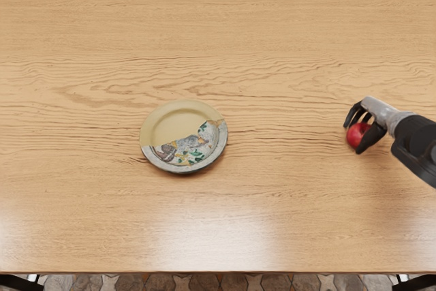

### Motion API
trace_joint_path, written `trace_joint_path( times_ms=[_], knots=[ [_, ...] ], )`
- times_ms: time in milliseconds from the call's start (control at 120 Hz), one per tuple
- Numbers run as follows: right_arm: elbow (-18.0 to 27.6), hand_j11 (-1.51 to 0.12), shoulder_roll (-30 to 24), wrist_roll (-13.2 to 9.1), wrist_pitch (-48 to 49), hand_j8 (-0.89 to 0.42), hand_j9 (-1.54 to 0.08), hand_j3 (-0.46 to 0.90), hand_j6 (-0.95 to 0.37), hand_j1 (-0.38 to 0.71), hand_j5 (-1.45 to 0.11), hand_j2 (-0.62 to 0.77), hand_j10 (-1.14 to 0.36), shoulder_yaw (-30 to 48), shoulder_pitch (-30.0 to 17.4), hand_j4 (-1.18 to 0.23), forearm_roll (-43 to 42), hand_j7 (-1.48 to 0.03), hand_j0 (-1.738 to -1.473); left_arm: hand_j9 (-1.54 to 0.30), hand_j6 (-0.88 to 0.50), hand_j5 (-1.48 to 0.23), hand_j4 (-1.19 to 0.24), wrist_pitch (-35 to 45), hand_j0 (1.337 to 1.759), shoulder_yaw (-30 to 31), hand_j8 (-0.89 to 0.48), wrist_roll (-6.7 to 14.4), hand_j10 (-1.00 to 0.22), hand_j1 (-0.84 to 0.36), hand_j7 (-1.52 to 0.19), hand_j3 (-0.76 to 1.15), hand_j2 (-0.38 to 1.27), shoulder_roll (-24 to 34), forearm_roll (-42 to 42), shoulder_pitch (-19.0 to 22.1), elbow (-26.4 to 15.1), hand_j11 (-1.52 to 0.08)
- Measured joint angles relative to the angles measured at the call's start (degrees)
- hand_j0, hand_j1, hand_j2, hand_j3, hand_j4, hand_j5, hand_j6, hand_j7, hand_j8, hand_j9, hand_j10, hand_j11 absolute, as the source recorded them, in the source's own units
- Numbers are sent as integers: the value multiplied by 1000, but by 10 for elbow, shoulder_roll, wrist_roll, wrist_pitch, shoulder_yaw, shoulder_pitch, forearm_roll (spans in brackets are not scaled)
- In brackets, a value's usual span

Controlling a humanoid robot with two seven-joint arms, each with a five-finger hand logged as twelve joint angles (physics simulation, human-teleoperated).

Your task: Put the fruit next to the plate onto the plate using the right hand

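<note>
A round plate (178, 122), yellow with a painted grey and green pattern on its near side, lies a little left of the table's middle. A small red fruit (355, 135) sits on the table far to the right of the plate. My right hand (362, 127) reaches in from the right edge and its dark fingers (353, 114) curl around the fruit, above and below it. The fruit is partly hidden by the fingers. Whether it is lifted off the table I cannot tell.
The wooden table (218, 46) spans the whole view, with its near edge at the bottom and a wall strip along the top. Bare wood lies between the plate and the fruit.
</note>
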Motion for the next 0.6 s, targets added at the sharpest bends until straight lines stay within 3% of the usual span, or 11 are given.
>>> trace_joint_path(
  times_ms=[58,217,600],
  knots=[
    [0,-1073,0,0,1,-323,-1076,3,-452,221,-1087,312,-488,13,1,-731,3,-1007,-1651,-13,-10,-13,-10,0,1658,0,-10,0,-10,337,-13,0,2,0,0,0,0,-13],
    [5,-1127,11,0,5,-299,-1132,2,-452,190,-1162,257,-474,47,14,-746,8,-1047,-1652,-13,-10,-13,-10,0,1658,0,-10,0,-10,337,-13,0,2,0,0,0,0,-13],
    [10,-1173,116,1,13,-228,-1175,2,-388,255,-1263,343,-414,85,66,-737,37,-1077,-1653,-13,-10,-13,-10,0,1658,0,-10,0,-10,337,-13,0,2,0,0,0,0,-13]
  ],
)
